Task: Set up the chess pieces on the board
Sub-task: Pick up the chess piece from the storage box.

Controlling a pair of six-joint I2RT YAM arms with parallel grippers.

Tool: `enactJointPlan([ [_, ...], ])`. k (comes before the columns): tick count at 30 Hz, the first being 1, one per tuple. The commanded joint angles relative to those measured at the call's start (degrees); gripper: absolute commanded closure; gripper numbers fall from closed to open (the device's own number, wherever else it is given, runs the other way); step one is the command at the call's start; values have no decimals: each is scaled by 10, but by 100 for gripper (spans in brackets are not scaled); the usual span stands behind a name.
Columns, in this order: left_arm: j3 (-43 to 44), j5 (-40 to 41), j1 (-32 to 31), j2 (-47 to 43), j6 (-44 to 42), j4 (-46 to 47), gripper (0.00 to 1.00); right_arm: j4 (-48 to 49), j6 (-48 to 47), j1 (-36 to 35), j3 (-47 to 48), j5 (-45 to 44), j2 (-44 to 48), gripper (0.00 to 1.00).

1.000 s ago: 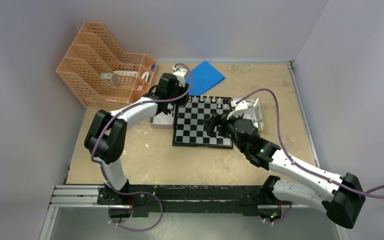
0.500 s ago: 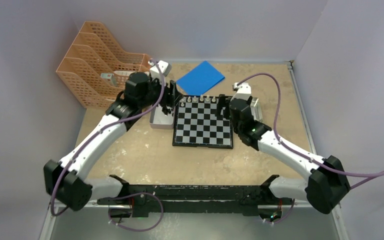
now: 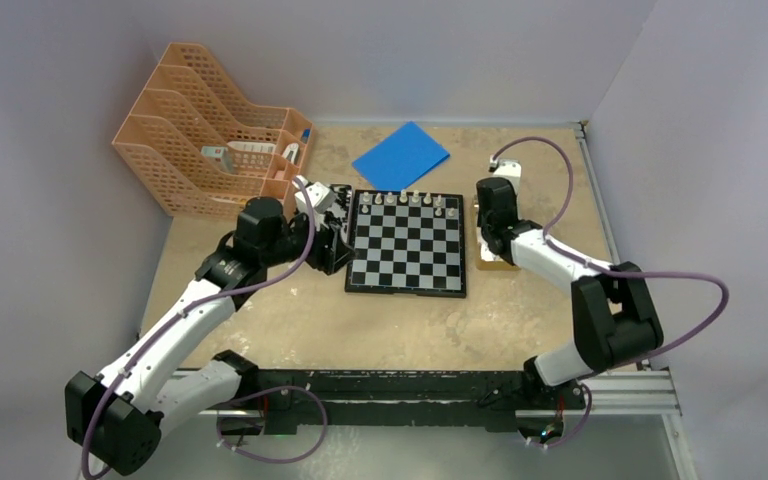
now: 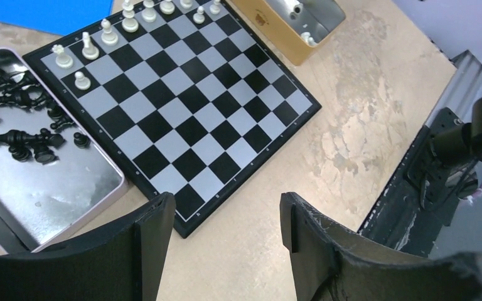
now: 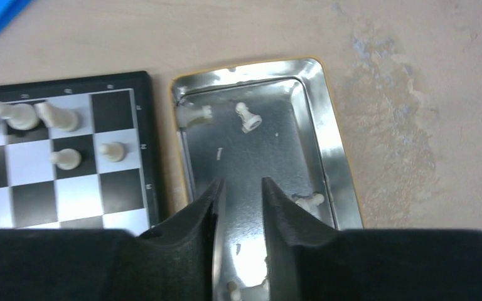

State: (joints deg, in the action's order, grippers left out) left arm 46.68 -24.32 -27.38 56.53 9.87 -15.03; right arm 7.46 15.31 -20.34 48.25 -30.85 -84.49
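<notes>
The board [image 3: 407, 243] lies mid-table. White chess pieces [image 3: 407, 201] stand along its far rows, and the same pieces [image 4: 107, 31] show in the left wrist view. Black pieces [image 4: 22, 135] lie in a silver tray [image 4: 69, 188] at the board's left. My left gripper [image 4: 226, 216] is open and empty above the table by the board's near-left corner. My right gripper [image 5: 241, 185] hangs over a gold-rimmed tin [image 5: 336, 144] to the right of the board. Its jaws stand a narrow gap apart with nothing between the tips. Loose white pieces [image 5: 248, 117] lie in that tin.
An orange file rack [image 3: 210, 150] stands at the far left. A blue sheet [image 3: 401, 156] lies beyond the board. The grey walls close in at the back and on both sides. The black base rail [image 3: 390, 385] runs along the near edge.
My left arm drew back from the board's far-left corner toward its near-left side and its jaws widened. My right arm swung off the board to the tin, its jaws narrowing.
</notes>
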Motion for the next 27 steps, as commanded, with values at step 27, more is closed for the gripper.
enactJointPlan([
  [27,-15,-22,2,-31,-7,41,38,79,-127,85,94,109,-163,66],
])
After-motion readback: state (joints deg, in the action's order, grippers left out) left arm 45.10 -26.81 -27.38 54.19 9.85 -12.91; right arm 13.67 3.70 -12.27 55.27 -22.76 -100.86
